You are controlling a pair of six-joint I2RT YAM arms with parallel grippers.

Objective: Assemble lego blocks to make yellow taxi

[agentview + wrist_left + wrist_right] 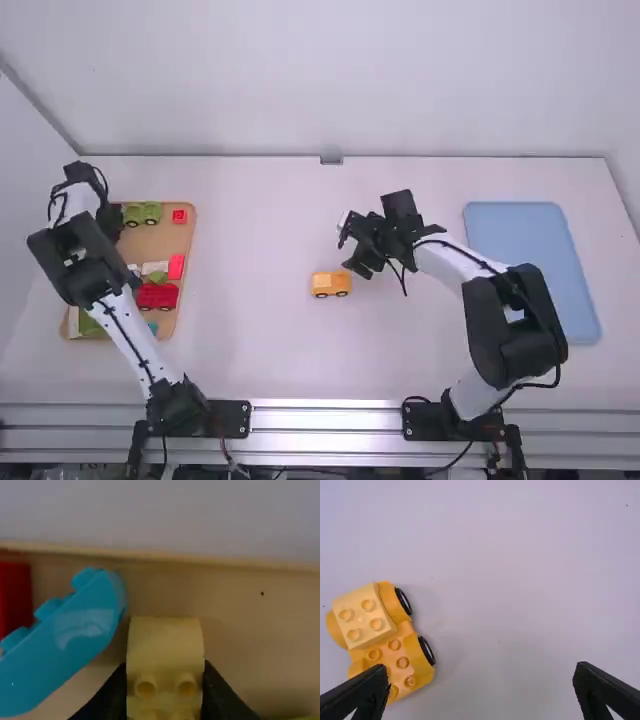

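Yellow plastic block car (332, 284) with wheels, paler studded block on top, standing on the white desk (260, 330). Just beyond: right hand (352, 248), released, fingers spread, nothing between them. Farther: left hand (114, 218) over the shallow tan tray (168, 240), clenched on a pale-yellow curved plastic block (165, 647), blue curved studded block (75, 632) close by
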